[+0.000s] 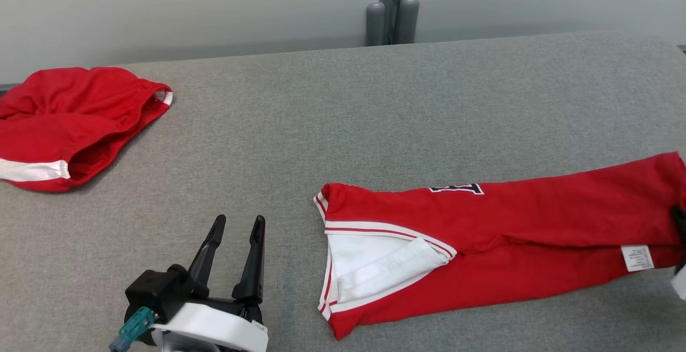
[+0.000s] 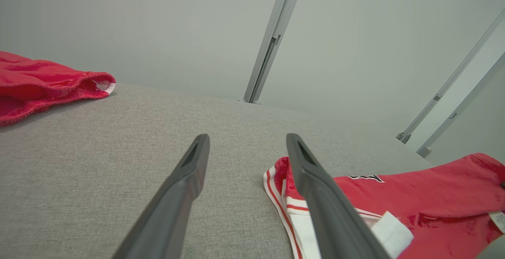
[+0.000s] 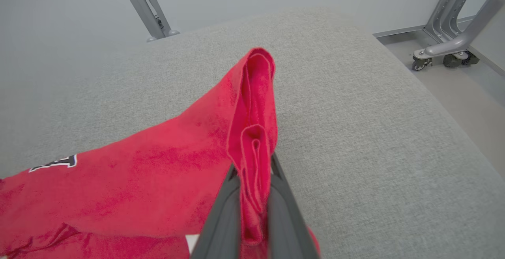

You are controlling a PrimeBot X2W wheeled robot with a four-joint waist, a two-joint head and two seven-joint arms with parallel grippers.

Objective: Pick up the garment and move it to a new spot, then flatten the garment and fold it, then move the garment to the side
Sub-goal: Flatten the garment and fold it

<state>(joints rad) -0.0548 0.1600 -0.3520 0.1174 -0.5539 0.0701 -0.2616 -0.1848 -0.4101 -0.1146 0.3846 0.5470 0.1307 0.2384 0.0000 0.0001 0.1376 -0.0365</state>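
Note:
The garment (image 1: 509, 223) is a red jersey with white-and-red trim and a dark emblem. It lies folded into a long band across the right half of the grey table (image 1: 348, 100), its V-neck toward the middle. At the band's right end my right gripper (image 3: 254, 164) is shut on a bunched fold of red cloth (image 3: 252, 105), and it also shows dark at the picture's edge (image 1: 680, 223). My left gripper (image 1: 239, 219) stands open and holds nothing, a little left of the neck opening (image 2: 284, 196), apart from it.
A second red garment with white stripes (image 1: 75, 121) lies crumpled at the table's far left. A grey post (image 1: 394, 9) stands behind the table. The table's right edge drops to the floor, where a wheeled metal frame (image 3: 442, 54) stands.

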